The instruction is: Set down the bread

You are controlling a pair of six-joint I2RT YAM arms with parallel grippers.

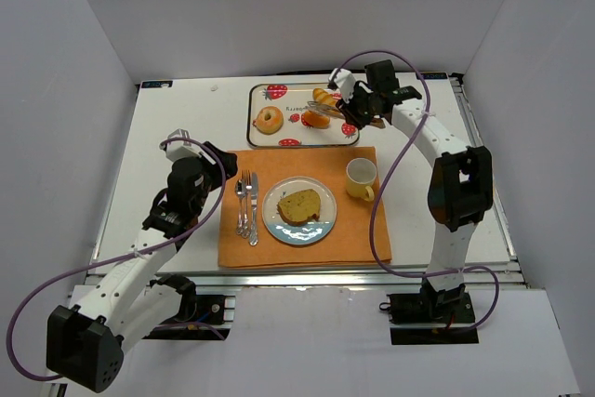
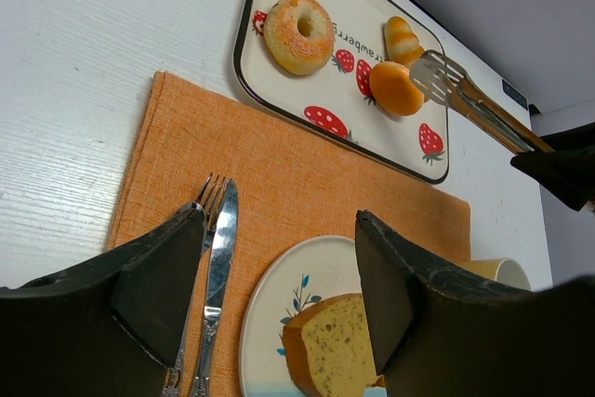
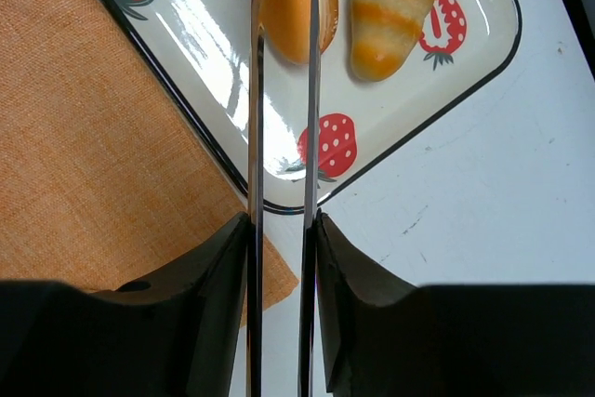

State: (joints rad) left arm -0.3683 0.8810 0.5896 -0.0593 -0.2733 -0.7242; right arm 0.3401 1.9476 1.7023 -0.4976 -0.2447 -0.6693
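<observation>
While your right gripper (image 3: 279, 313) is clamped on the tongs (image 3: 256, 137), squeezing the two arms close and parallel, the tool gives it the reach to work over the tray (image 3: 418, 81) without touching the food. The tips sit at the bun (image 3: 288, 16), one arm on each side as the wrist view shows it. Whether they already pinch it, you cannot tell from here.

That bun is the likely bread to move. It is round, smooth and orange-brown, and it lies on the tray at the far side of the desk, just beside a striped roll (image 3: 395, 6) and well apart from the doughnut (image 2: 297, 33).

Your left gripper (image 2: 279, 230) hangs with its jaws apart and nothing in them, high over the mat (image 1: 353, 239) near the fork and knife (image 1: 246, 206). This probably keeps it out of the right arm's path.

The plate (image 1: 270, 225) on the mat already carries a slice (image 1: 305, 205), so judge where the bun can land beside it.
</observation>
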